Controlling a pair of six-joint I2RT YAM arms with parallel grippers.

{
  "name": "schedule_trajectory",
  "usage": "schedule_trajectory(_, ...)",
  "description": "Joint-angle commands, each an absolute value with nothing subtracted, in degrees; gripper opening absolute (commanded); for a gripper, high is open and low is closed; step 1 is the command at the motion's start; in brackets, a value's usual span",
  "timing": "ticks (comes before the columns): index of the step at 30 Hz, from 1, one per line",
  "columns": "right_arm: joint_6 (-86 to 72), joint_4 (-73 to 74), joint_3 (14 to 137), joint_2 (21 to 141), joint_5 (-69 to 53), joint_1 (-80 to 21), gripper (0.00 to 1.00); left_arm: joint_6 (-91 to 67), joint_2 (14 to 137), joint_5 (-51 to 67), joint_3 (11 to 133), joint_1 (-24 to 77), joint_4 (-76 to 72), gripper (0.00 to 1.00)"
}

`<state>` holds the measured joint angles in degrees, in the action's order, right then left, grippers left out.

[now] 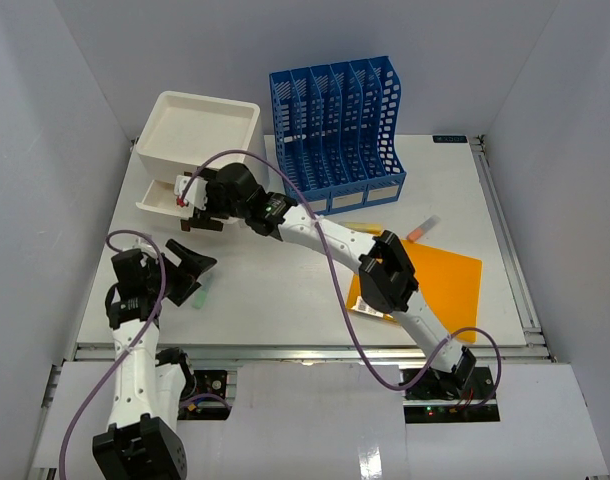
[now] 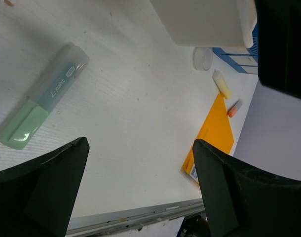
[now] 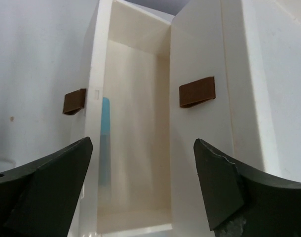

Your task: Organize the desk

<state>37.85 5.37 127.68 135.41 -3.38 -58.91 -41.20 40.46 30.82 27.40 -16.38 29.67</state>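
R gripper [image 3: 143, 142] spread wide, empty, faced by open drawer [image 3: 135, 123], L gripper [image 2: 140, 142] held apart, green highlighter [image 2: 42, 96] seen on desk [image 2: 135, 74]

— Can anything be read here?

— One thing. Upper left of the left wrist view, the pale green translucent plastic highlighter pen [image 2: 42, 96] has white print along its side. It reads "point", and the letter before it looks like an L.

— And the flat orange plastic folder [image 2: 215, 129]?

— It has a white barcode sticker [image 2: 192, 171] at its lower corner, too small to read. The same goes for the dark strip label [image 1: 450, 139] on the flat white counter [image 1: 285, 300], upper right of the top view.
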Motion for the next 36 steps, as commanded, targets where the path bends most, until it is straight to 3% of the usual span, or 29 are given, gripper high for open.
schedule_trajectory(1, 33.4, 6.9, 124.3, 121.6, -14.1, -57.7, 0.96, -35.3, 43.6, 32.8, 33.8, -16.5, 30.7, 0.94)
schedule_trajectory(4, 33.0, 14.2, 118.5, 112.6, -31.3, -54.0, 0.98, -31.5, 47.4, 33.1, 38.0, -16.2, 32.8, 0.89)
schedule_trajectory(8, 32.4, 19.3, 104.6, 99.4, -55.5, -46.7, 0.99, -25.0, 51.9, 23.9, 44.7, -13.5, 38.1, 0.84)
schedule_trajectory(10, 34.9, 19.3, 93.8, 91.8, -59.5, -43.3, 0.92, -22.4, 53.4, 22.2, 47.5, -12.3, 39.0, 0.84)
schedule_trajectory(15, 39.7, 19.0, 70.5, 75.3, -60.2, -38.9, 0.90, -17.4, 57.2, 21.0, 54.7, -9.5, 38.6, 0.84)
schedule_trajectory(20, 39.1, 16.0, 55.3, 63.5, -61.7, -34.3, 0.90, 1.0, 59.9, 20.8, 56.1, -5.3, 37.5, 0.83)
schedule_trajectory(27, 40.5, 15.7, 45.2, 57.5, -68.7, -22.5, 0.90, 18.5, 55.8, 21.9, 44.0, -1.0, 35.7, 0.83)
schedule_trajectory(36, 39.8, 15.7, 43.7, 57.2, -72.7, -15.9, 0.90, 19.7, 59.1, 16.8, 37.2, 2.6, 30.6, 0.84)
